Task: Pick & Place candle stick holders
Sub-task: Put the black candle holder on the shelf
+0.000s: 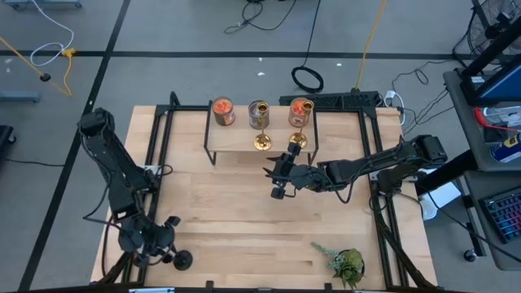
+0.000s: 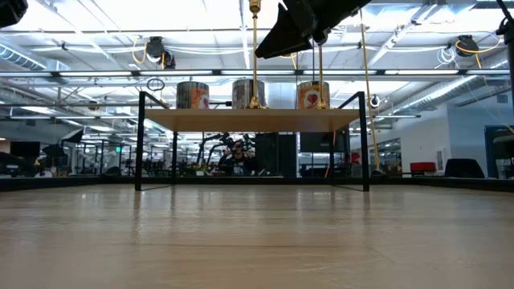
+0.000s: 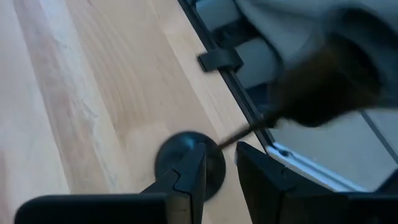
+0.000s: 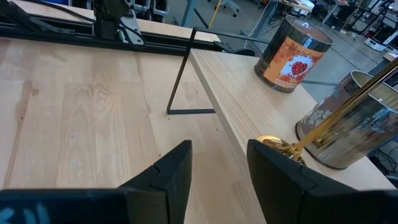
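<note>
Right end effector (image 1: 278, 181) is held above the table (image 1: 244, 228), just in front of the raised wooden shelf (image 1: 236, 137), with its fingers parted and nothing between them, as is shown in the right wrist view. Two gold candle stick holders are found on the shelf: one (image 1: 261, 142) at the middle, close beside the silver-grey jar (image 1: 258, 114), and one (image 1: 296, 139) farther right, by a metal can (image 1: 300, 111). Both are stood upright, so their long axes run vertically, as is confirmed in the low view. The middle holder's base (image 4: 273, 147) is seen just ahead of the open fingers, slightly to one side, and is judged the nearer target; a level approach toward the stem would be called for. The black candle stick holder (image 1: 177, 259) is stood upright at the table's near left corner, its stem between the slightly parted fingers of the left end effector (image 3: 217, 171); whether it is actually gripped cannot be told.
</note>
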